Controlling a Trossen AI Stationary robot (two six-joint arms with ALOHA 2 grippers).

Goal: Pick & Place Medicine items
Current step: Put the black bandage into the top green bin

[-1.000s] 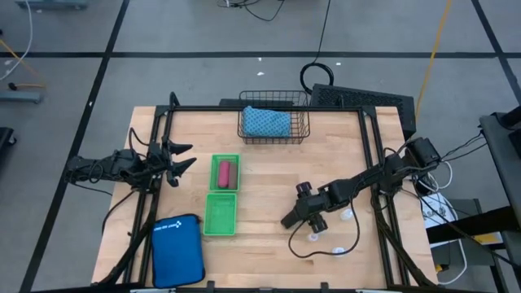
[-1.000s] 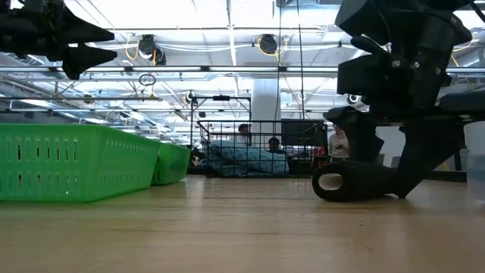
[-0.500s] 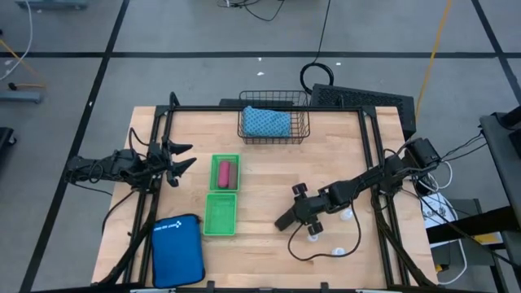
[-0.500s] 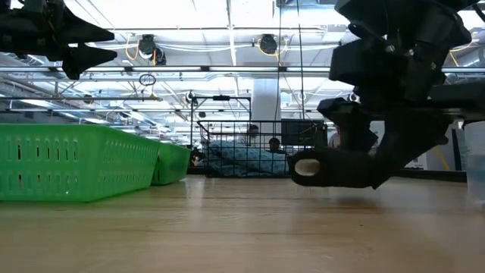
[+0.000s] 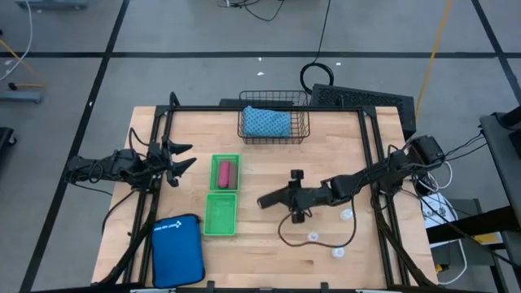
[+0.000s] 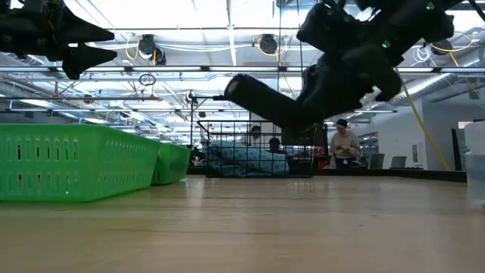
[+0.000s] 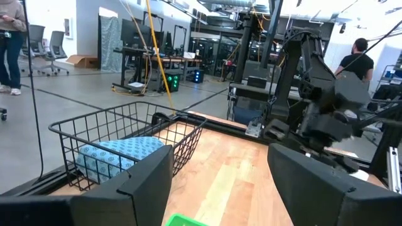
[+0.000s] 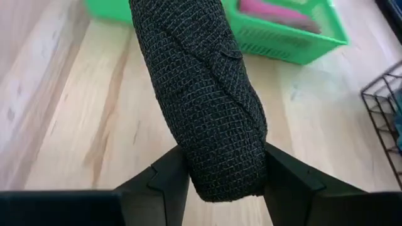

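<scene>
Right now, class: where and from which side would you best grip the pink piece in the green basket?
Grip the pink piece across its narrow middle, coming straight down. It lies flat in the green basket with a brown piece close beside it, so a finger probably has to slip between them.

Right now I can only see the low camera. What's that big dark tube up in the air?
Observer: A black woven roll, clamped in the right arm's jaws.
Operator: What's under it?
Observer: Bare wood of the table, just right of two green trays.
Operator: Is anything in them?
Observer: The far tray holds a pink piece and a brown piece. The near tray looks empty.
</scene>
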